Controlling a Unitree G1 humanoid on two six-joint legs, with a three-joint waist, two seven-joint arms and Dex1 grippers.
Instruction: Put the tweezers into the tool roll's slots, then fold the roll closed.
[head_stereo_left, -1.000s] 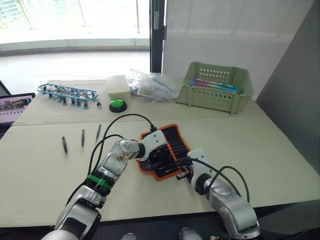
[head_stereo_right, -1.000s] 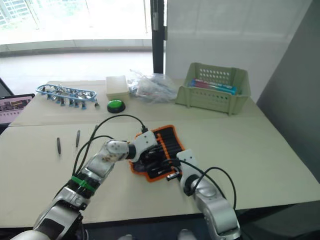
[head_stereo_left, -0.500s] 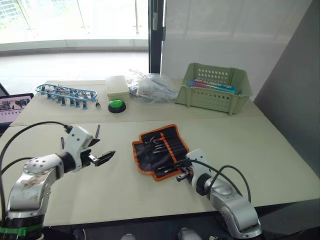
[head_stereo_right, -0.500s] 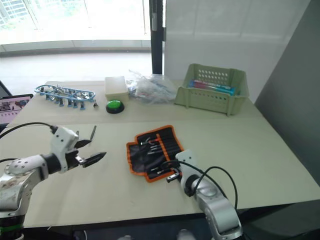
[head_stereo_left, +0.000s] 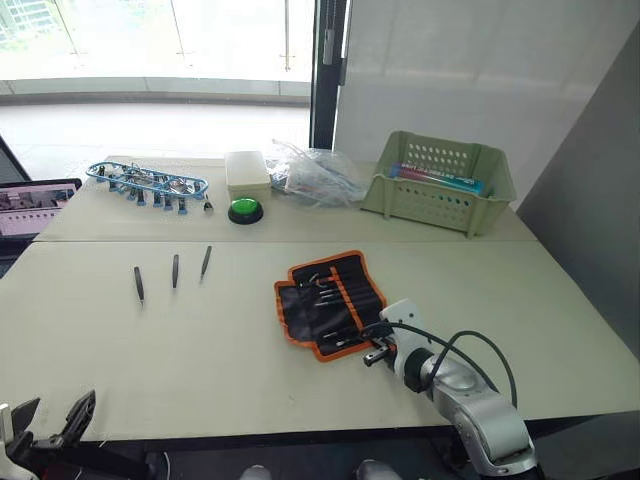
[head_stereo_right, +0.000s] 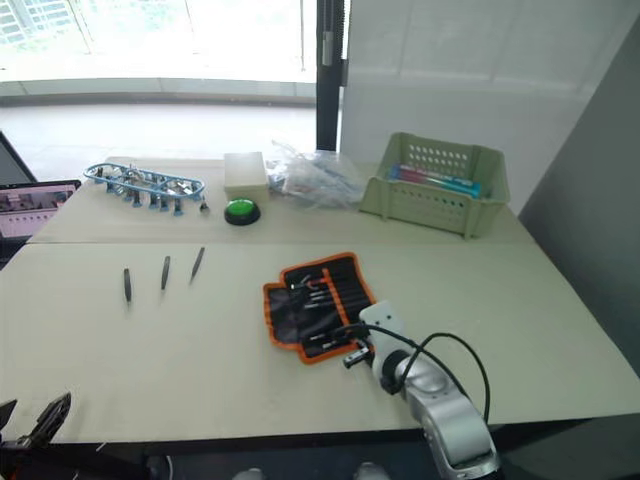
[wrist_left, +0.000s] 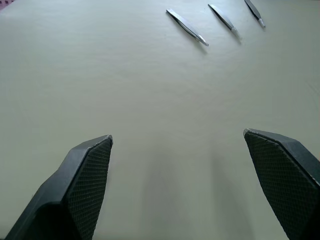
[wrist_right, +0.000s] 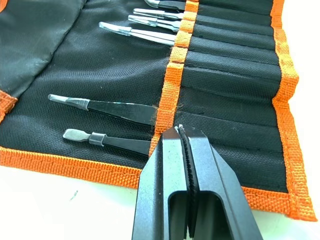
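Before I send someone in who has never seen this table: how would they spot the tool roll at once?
Start at the pale green basket at the table's far right, then come toward the near edge. The tool roll lies open and flat there, just ahead of the right gripper. It is the one black fabric piece with orange trim; the loose tweezers are dark with pale tips.

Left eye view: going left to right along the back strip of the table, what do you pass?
Blue-framed rack → cream box, with the green button just in front → clear plastic bag → pale green basket.

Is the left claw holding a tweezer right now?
No, the left claw is open and empty over bare table, with three tweezers lying apart from it.
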